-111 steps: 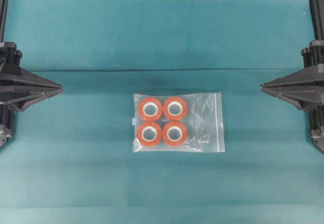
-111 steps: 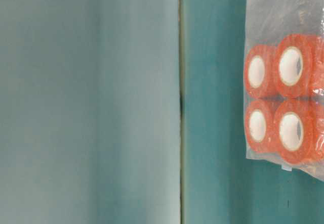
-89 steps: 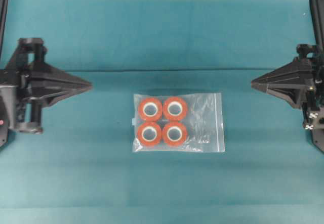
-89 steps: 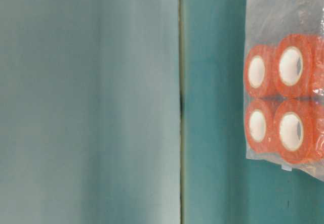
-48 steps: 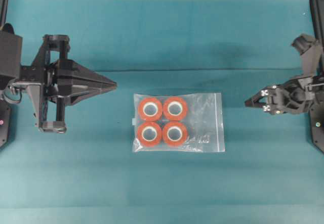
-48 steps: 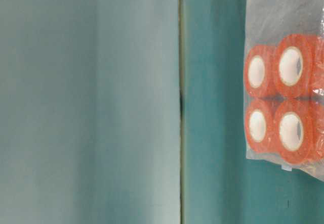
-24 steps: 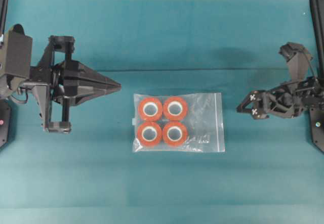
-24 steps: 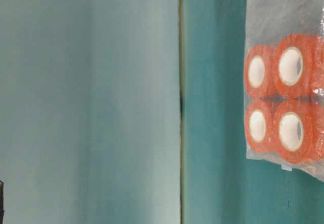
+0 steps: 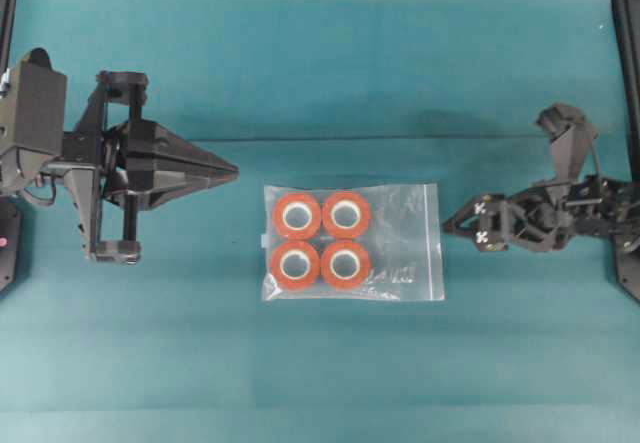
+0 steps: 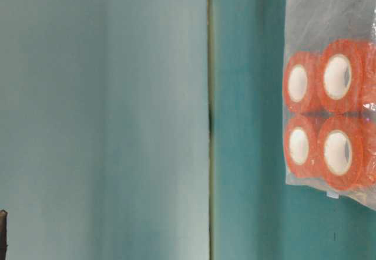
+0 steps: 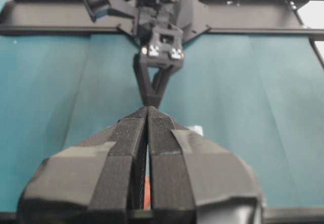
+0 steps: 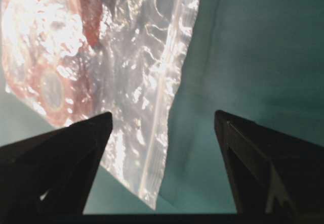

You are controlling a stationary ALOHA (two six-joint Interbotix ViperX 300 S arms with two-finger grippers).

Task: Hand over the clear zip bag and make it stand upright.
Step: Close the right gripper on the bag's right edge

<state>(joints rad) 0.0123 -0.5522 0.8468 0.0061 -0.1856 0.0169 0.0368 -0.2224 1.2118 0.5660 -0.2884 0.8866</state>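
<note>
Bag [image 9: 352,242] is lying flat on the teal bench [image 9: 320,363], roughly mid-bench, w/ its zip strip [image 9: 433,241] along the edge nearest the right arm. Four orange rolls [image 9: 322,240] are sitting 2x2 inside, bunched at the end away from the zip, white cores facing up; the rest of the bag is just crinkly clear plastic.

Right hand [image 9: 452,227] is hovering just beside the zip edge, not touching it as far as I can tell from overhead. It's spread wide, nothing between the fingers. In the right wrist view the two dark fingers [image 12: 55,148] are framing the zip end of the bag [image 12: 136,82], one finger over the plastic, the other over bare bench, w/ the strip [image 12: 164,102] running between them.

Left hand [image 9: 232,171] is pointing toward the bag from the other side, near its upper-left corner but apart from it. It's clenched, tips pressed together into a point, gripping nothing. Left wrist view shows the padded fingers [image 11: 129,148] meeting along a thin seam, w/ the right arm straight across.

Table-level view is catching only the roll end of the bag [image 10: 329,90] lying on the bench.
</note>
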